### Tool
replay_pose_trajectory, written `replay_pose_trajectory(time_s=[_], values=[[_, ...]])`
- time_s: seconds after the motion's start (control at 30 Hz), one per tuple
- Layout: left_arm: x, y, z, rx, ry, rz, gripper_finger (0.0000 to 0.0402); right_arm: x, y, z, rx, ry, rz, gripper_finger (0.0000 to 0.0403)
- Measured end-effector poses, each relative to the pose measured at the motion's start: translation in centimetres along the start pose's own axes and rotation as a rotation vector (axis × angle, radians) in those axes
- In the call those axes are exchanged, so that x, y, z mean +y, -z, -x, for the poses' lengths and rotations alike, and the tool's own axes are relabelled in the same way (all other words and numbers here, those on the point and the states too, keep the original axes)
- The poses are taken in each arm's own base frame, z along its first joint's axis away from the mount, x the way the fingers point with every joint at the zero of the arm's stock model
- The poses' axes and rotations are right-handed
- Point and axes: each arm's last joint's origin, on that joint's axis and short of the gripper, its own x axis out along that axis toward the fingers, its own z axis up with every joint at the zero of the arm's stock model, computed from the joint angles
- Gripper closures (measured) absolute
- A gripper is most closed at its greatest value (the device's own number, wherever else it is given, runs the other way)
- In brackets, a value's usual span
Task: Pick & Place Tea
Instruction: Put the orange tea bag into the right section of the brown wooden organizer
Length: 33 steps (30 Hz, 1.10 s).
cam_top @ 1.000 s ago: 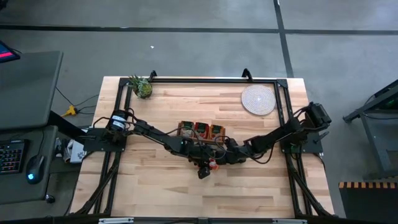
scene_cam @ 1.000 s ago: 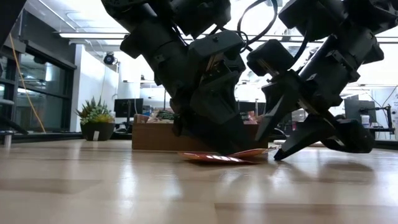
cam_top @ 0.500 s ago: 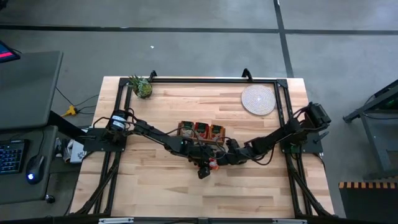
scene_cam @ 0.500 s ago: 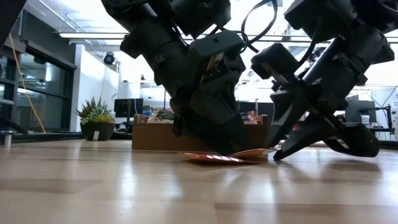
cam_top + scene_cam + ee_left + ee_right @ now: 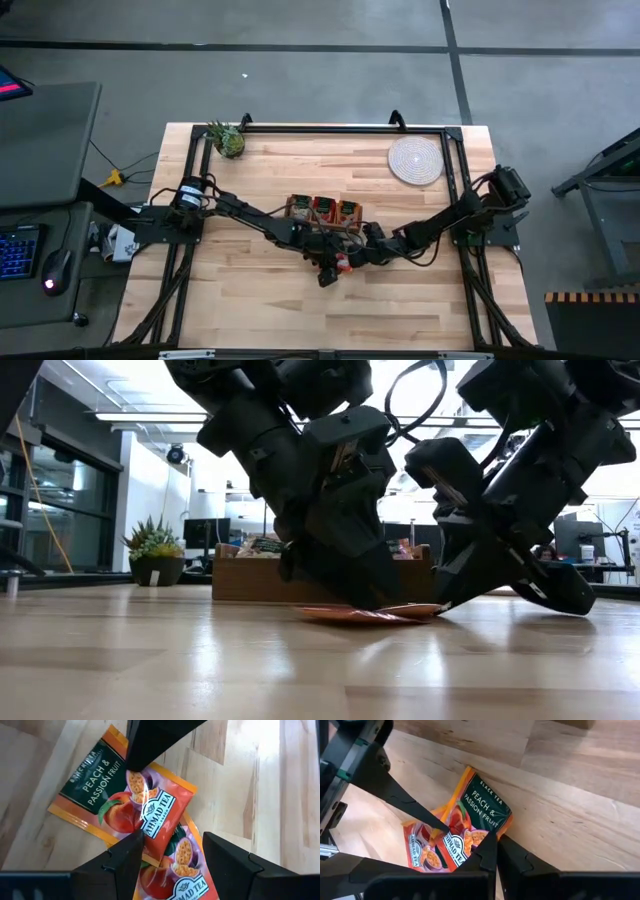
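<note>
Two orange-red tea sachets [image 5: 115,795] lie overlapping on the wooden table, just in front of the long wooden box [image 5: 323,210], which holds more tea. The upper sachet [image 5: 485,805] has a green "Peach & Passion Fruit" panel and the lower one [image 5: 175,870] pokes out beneath it. My left gripper [image 5: 172,845] stands open over the pair, pointing down. My right gripper [image 5: 494,842] comes in from the table's right and is shut at the upper sachet's edge. My left gripper has one fingertip [image 5: 442,826] down on the sachets where they overlap. The other finger [image 5: 225,860] stands beside them over bare wood. It comes from above, slanting. My right gripper pinches the upper sachet's edge [image 5: 482,836] between its fingertips, slanting down from the table's right. The sachet lies almost flat on the lower one, its pinched edge [image 5: 428,608] slightly raised.
A small potted plant [image 5: 228,140] stands at the far left corner and a round woven mat [image 5: 415,160] lies at the far right. The box [image 5: 250,580] sits close behind both grippers. A black frame [image 5: 300,128] borders the table.
My right gripper has shut, its fingers closing on the raised edge of the upper sachet as it moved a little toward the left gripper. The sachets have stayed on the table.
</note>
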Motion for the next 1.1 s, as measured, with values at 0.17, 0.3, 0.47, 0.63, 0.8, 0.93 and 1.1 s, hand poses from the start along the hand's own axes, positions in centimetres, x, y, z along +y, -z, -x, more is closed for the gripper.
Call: replay_pose_trajectory(time_s=[0.17,0.3,0.47,0.63,0.8,0.93,1.1], values=[[-0.3,-0.2,0.5,0.014,0.041,0.011,0.0193,0.5,0.3,0.9,-0.022,-0.021,0.025,0.0402],[-0.6,-0.1,1.2,0.042,0.057,0.033,0.0193,0.7,0.1,1.9,-0.053,-0.027,0.061,0.0402],[-1.2,-0.6,2.5,0.022,0.076,0.03,0.0193,1.3,-0.2,3.4,-0.086,-0.045,0.112,0.0402],[-1.5,-1.1,3.8,0.003,0.067,0.03,0.0193,2.3,-0.6,5.1,-0.105,-0.112,0.19,0.0403],[-1.9,-1.4,5.0,-0.01,0.071,0.026,0.0193,3.2,-0.5,7.0,-0.119,-0.182,0.299,0.0403],[-2.1,-1.5,5.7,-0.012,0.066,0.021,0.0193,4.2,-0.5,8.7,-0.192,-0.213,0.452,0.0403],[-2.3,-1.7,6.2,-0.012,0.072,0.02,0.0193,5.0,-1.2,9.7,-0.325,-0.142,0.625,0.0403]])
